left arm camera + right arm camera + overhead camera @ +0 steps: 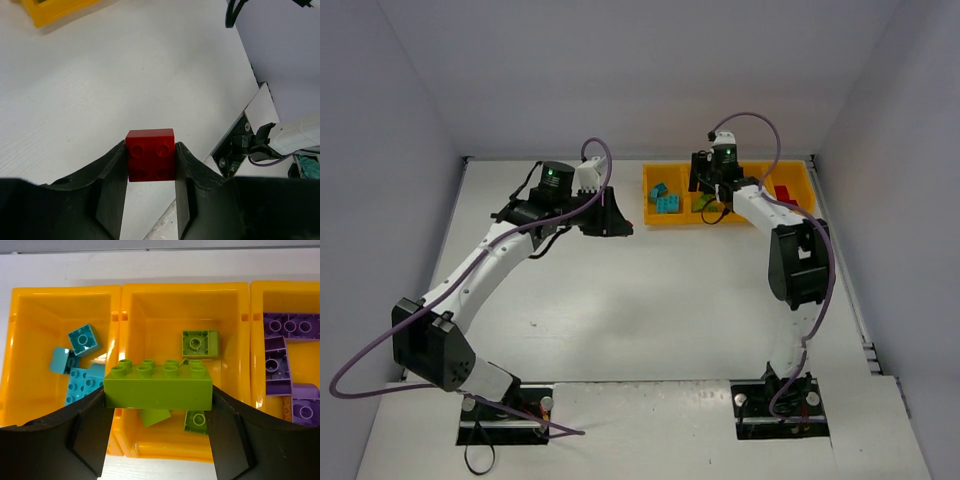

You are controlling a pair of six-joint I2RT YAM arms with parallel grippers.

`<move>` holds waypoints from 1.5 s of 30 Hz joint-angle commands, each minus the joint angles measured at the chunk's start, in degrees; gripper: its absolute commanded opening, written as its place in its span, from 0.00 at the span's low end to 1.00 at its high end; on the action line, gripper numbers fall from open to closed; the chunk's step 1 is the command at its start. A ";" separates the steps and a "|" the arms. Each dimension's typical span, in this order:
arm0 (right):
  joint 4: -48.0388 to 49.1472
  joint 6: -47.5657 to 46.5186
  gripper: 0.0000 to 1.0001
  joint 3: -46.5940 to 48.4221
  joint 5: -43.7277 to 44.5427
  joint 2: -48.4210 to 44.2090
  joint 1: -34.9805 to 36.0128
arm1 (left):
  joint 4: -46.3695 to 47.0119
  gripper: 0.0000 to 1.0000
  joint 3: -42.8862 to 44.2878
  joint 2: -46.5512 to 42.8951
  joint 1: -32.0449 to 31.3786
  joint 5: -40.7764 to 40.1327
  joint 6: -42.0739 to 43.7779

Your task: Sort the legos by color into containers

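Note:
My left gripper (612,220) is shut on a square red lego (150,154) and holds it above the bare white table, left of the orange-yellow tray (680,224). My right gripper (159,390) is shut on the ends of a long lime green lego (159,387), over the tray's second compartment (165,300). That compartment holds small lime legos (200,343). Teal legos (82,339) lie in the compartment to its left and purple legos (280,355) in the one to its right. In the top view a red piece (785,193) shows in the rightmost compartment.
The tray stands against the back wall at the far right of the table (650,300). Grey walls close in the left, back and right sides. The right arm's base plate (240,145) shows in the left wrist view, at the table's near edge.

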 commanded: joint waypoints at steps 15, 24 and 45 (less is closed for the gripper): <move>-2.90 0.74 0.86 6.63 1.06 -4.35 -0.27 | 1.18 0.11 1.56 -2.42 -0.23 -1.42 4.96; -10.99 4.78 0.75 1.80 -23.90 -18.67 0.08 | 7.76 0.11 -3.17 -8.13 -5.06 -7.30 30.69; -7.76 14.54 0.69 -13.59 -45.01 -34.16 12.21 | 26.66 0.11 -11.44 -10.95 -14.29 -15.03 49.00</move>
